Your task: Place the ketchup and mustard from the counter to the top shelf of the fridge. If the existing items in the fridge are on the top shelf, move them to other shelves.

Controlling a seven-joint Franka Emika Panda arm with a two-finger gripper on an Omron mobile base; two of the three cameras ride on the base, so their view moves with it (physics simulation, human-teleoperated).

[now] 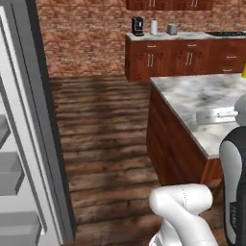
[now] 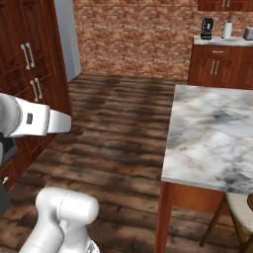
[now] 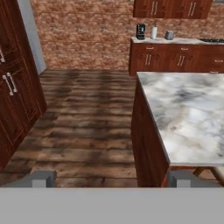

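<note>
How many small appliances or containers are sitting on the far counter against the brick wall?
3, in a row on the far counter: black coffee machine leftmost, white canister in the middle, grey toaster-like item rightmost. More may sit beyond the frame.

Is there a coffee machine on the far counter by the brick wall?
Yes, a black coffee machine stands on the far counter, beside a white container.

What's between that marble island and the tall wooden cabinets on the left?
Bare wooden floor lies between the marble island and the tall cabinets, seen in the hand view.
</note>
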